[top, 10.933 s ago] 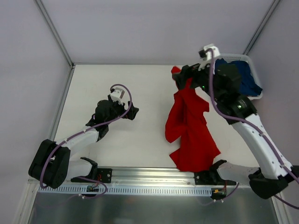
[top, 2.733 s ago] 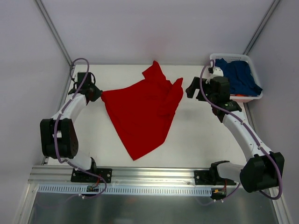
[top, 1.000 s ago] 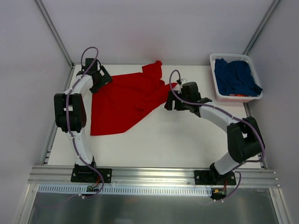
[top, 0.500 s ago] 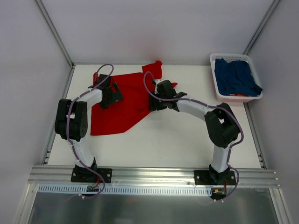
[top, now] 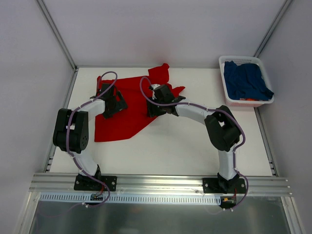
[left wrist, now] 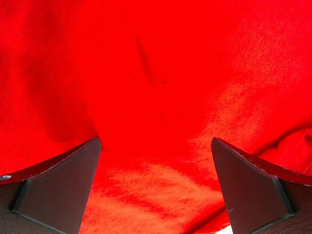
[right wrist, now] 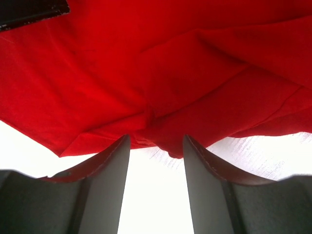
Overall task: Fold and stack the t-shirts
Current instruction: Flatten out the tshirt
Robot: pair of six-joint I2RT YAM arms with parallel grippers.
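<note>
Since the previous overhead frame the right gripper [top: 152,108] has slid further left onto the red t-shirt [top: 127,109], and the left gripper [top: 116,103] has shifted slightly toward the near side, so the 2 now sit near each other over the cloth. The shirt is soft matte fabric, lying mostly flat on the white table [top: 190,146] with rumpled folds along its right edge. Its long axis runs diagonally from a near-left corner up to a bunched flap at the far edge. In the left wrist view the left gripper [left wrist: 156,192] stands released, its dark wedge-shaped fingers [left wrist: 58,190] spread wide over smooth red cloth [left wrist: 161,97]. In the right wrist view the right gripper [right wrist: 156,180] has its jaws part-way apart at the shirt's layered hem [right wrist: 161,146], a small fold dipping between the tips; I cannot tell whether they pinch it. Bare tabletop lies open on the near side and to the right of the shirt. The navy t-shirt [top: 246,80] sits crumpled in the white plastic basket [top: 243,103] in the far-right corner, well apart.
</note>
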